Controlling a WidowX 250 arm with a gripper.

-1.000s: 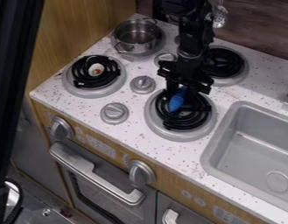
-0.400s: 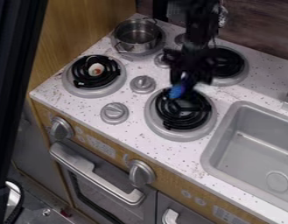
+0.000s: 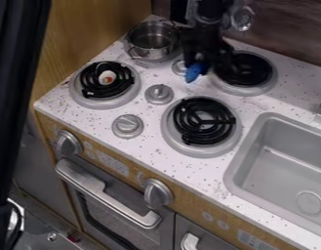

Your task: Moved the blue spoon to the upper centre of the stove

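Camera view: nearest me is the oven handle (image 3: 107, 197), then the sink (image 3: 286, 168) on the right and the nearer right burner (image 3: 169, 132). Past them, the left burner (image 3: 97, 92) holds a small white-and-orange thing (image 3: 107, 77). Farther back — between the metal pot (image 3: 150, 52) and the far right burner (image 3: 255, 73) — my gripper (image 3: 199, 62) has its fingers closed on the blue spoon (image 3: 193, 72), blue end down.

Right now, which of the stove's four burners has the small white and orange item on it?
The leftmost burner: that item lies on its black coils, whereas the upper left burner bears the metal pot.
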